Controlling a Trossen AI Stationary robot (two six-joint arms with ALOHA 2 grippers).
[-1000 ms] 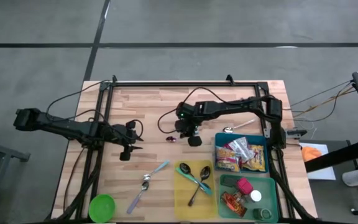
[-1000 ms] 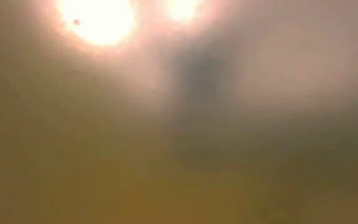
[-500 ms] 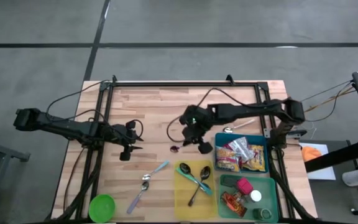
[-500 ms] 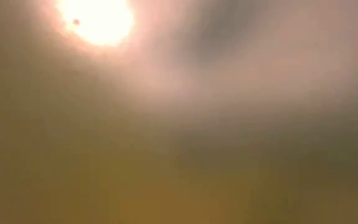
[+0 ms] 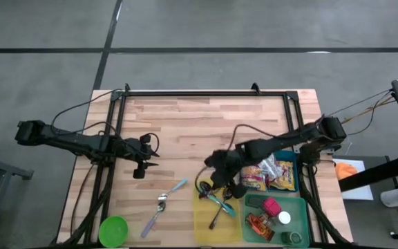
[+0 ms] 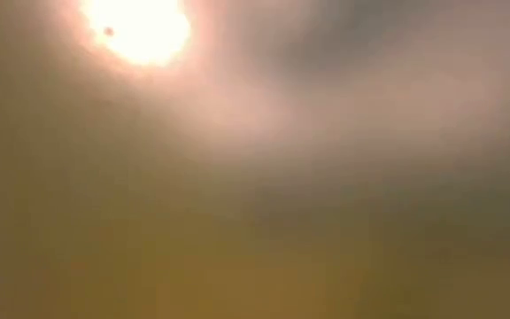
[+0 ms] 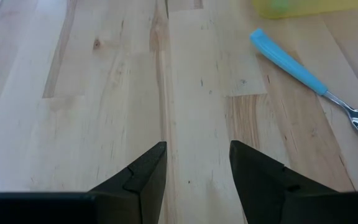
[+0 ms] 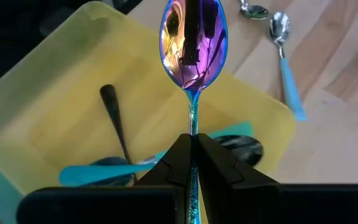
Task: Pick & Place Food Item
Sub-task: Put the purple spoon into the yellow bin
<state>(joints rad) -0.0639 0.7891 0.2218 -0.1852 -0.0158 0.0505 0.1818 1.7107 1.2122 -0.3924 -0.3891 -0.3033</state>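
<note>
1. Right tool (image 8: 192, 163) is pinched tight on the thin handle of an iridescent spoon (image 8: 193, 43), bowl pointing away from the wrist (purple-blue sheen, mirror finish).
2. In the high view that right tool (image 5: 221, 181) sits over the far edge of the yellow tray (image 5: 202, 223), at the table's (image 5: 185, 114) right half.
3. Under the held spoon, inside the yellow tray (image 8: 55, 106): a black spoon (image 8: 113, 121) and a blue-handled piece (image 8: 92, 174) lying flat across it.
4. Past the tray's rim, on bare wood: a blue-handled spoon (image 8: 284, 68) and part of another spoon bowl (image 8: 253, 9).
5. Same blue-handled spoon (image 5: 163, 200) shows in the high view left of the tray, with a green cup (image 5: 113, 230) at the table's front-left corner.
6. Right of the yellow tray: a blue bin (image 5: 292, 160) with snack packets (image 5: 268, 173), the food items, and a green bin (image 5: 302, 207) with small bottles and a pink item.
7. Left tool (image 7: 197, 168) is partly open, gripping nothing, fingers low over bare wood; the blue-handled spoon (image 7: 291, 62) lies ahead of it.
8. In the high view the left tool (image 5: 144, 158) is at the table's left-centre, well apart from the trays.
9. Low view is a blur, nothing readable.
</note>
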